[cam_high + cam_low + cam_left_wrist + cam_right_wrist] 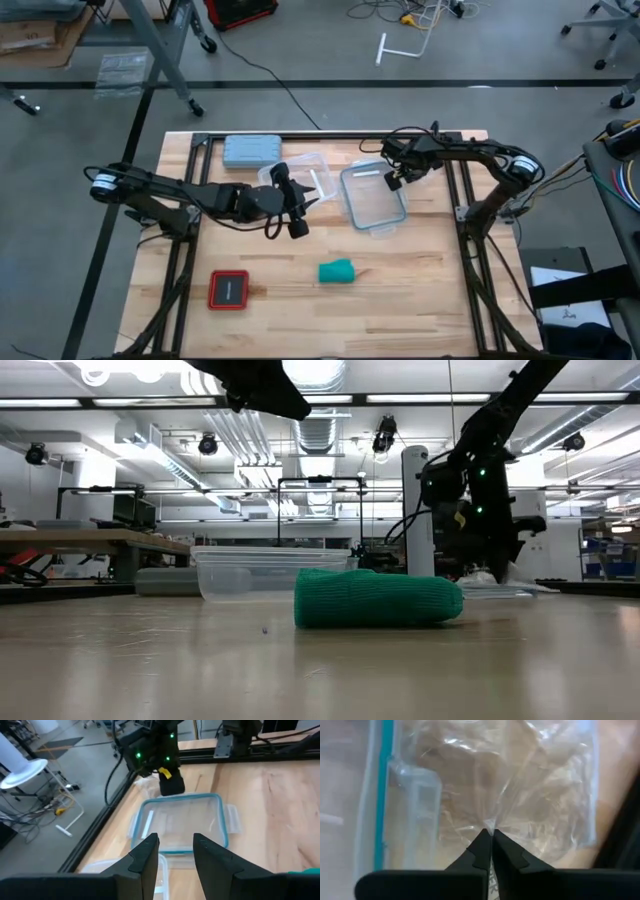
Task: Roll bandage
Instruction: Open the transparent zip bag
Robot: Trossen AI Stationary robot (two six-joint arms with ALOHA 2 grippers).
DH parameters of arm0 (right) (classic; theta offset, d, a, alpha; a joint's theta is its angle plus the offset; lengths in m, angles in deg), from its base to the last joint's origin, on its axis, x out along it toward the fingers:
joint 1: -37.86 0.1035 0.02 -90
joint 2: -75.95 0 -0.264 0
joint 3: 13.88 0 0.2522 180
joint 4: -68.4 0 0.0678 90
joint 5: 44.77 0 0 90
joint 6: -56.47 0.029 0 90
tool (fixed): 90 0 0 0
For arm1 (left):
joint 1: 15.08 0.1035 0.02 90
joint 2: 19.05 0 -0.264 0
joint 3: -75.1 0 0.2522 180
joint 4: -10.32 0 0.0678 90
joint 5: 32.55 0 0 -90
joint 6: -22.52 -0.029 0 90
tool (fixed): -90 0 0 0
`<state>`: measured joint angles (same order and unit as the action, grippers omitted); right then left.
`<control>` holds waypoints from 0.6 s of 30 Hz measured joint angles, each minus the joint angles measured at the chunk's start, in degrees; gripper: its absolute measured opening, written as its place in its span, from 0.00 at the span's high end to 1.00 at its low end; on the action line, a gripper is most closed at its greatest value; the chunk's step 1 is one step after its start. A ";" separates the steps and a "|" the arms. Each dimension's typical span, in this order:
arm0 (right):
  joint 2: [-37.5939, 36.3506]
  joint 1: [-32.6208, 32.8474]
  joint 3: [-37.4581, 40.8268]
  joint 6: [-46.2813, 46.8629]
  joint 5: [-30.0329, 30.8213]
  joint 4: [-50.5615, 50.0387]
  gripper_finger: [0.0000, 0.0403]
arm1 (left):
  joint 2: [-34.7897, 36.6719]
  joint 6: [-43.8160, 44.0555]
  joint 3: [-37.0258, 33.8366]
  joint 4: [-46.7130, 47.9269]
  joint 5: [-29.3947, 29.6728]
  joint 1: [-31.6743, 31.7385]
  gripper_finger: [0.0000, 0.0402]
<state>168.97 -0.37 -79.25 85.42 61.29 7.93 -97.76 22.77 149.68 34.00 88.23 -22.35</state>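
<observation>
The bandage [337, 271] is a small teal-green roll lying on its side on the wooden table [420, 280], near the front edge and about in the middle. Its long side runs left to right across the table. Nothing is touching it.

The left gripper [291, 205] is up in the air behind the bandage, well apart from it. Its two fingers [145, 857] have a gap between them and hold nothing.

The right gripper [395, 181] is over the right edge of a clear lid with a blue rim [372, 197]. Its fingers [482, 850] are pressed together, pinching a thin clear plastic bag [520, 780].

A grey-blue case [251, 150] sits at the back. A red and black square thing [228, 290] lies at the front left.
</observation>
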 joint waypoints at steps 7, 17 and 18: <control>-13.56 3.90 0.24 1.85 6.04 -3.16 1.00 | -0.17 6.46 -0.13 -0.03 -1.29 0.00 0.72; -45.85 22.93 1.66 2.98 7.36 1.88 1.00 | -1.55 8.79 -0.23 -1.14 -6.90 0.15 0.72; -48.82 26.36 2.77 1.97 6.21 4.82 1.00 | -1.57 8.15 -0.25 -1.57 -7.83 0.15 0.72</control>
<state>120.15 25.99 -76.49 87.39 67.51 12.75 -99.34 30.92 149.42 32.43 80.40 -22.20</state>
